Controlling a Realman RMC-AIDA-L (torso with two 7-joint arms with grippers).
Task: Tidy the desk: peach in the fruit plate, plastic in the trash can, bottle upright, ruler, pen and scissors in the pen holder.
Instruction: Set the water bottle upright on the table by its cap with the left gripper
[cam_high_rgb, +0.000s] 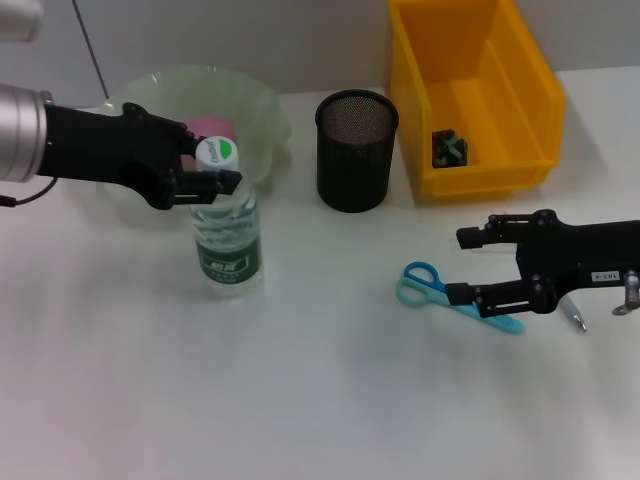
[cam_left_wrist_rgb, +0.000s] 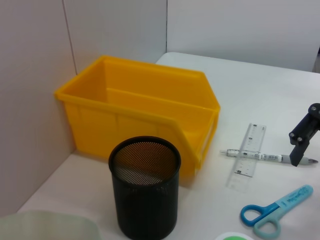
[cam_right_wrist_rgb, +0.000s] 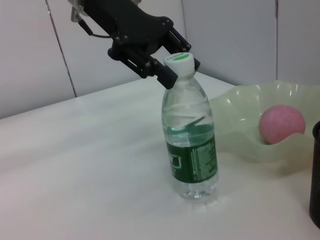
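Left gripper (cam_high_rgb: 208, 172) is at the bottle (cam_high_rgb: 228, 225) cap, fingers either side of the neck, clamped on it; bottle stands upright just in front of the fruit plate (cam_high_rgb: 255, 105) w/ the pink peach (cam_high_rgb: 212, 127) in it. Right gripper (cam_high_rgb: 467, 265) hovers open over the scissors (cam_high_rgb: 445, 292), fingers apart, not touching. Pen (cam_left_wrist_rgb: 270, 157) lies across the ruler (cam_left_wrist_rgb: 248, 151) nearby (both flat on desk). Mesh pen holder (cam_high_rgb: 356, 150) sits beside the yellow bin (cam_high_rgb: 470, 90).

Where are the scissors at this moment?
In the head view the blue scissors lie flat on the desk on the robot's right, in front of the black mesh pen holder, with the right gripper open over their blade end.
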